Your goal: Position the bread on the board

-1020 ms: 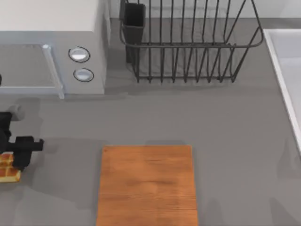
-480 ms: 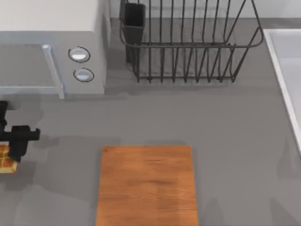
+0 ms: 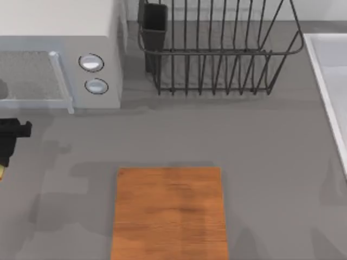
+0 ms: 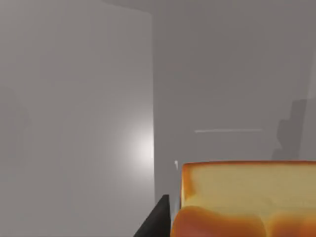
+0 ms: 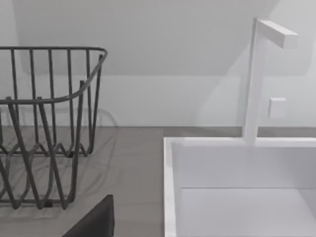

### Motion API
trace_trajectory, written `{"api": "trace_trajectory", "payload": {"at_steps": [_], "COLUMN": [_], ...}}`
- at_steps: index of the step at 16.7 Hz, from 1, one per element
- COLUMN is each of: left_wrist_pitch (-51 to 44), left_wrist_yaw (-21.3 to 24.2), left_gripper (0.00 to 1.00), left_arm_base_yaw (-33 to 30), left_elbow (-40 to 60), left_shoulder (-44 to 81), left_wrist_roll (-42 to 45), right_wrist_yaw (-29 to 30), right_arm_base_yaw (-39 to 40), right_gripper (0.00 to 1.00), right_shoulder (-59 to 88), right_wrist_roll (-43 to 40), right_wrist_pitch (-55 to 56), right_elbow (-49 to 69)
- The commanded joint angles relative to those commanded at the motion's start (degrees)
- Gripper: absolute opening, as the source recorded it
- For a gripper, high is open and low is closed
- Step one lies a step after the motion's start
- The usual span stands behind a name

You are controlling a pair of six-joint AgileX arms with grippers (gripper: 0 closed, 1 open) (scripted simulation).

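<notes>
The bread, golden-orange on top with a paler yellow side, sits close up in the left wrist view beside one dark finger. From above, a thin yellow sliver of the bread shows at the left edge, just under my left gripper, which is shut on it and raised off the table. The board, orange-brown with streaky grain, lies flat at the front middle, well to the right of that gripper. My right arm is parked by the sink, a dark part of its gripper showing in its wrist view.
A grey microwave stands at the back left, just behind my left gripper. A black wire dish rack is at the back middle. A white sink with a faucet lines the right side.
My left gripper has risen and drifted toward the left edge and the microwave, carrying the bread with it. The bread has slid almost out of the top view. The board has not moved.
</notes>
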Motion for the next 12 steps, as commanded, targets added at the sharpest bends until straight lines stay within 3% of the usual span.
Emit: {"api": "trace_trajectory", "payload": {"at_steps": [7,12], "left_wrist_pitch": [-0.12,-1.34], "left_wrist_yaw": [0.0,0.17], "left_gripper": [0.0,0.0], "left_arm_base_yaw": [-1.45,-9.07], "left_elbow": [0.8,4.77], "left_shoulder": [1.28,5.95], "left_wrist_roll": [3.65,21.76], "right_wrist_yaw": [0.0,0.0], "right_arm_base_yaw": [0.0,0.0], "right_gripper": [1.0,1.0], "right_shoulder": [0.0,0.0], "right_wrist_roll": [0.0,0.0], "right_wrist_pitch": [0.0,0.0], "right_elbow": [0.0,0.0]}}
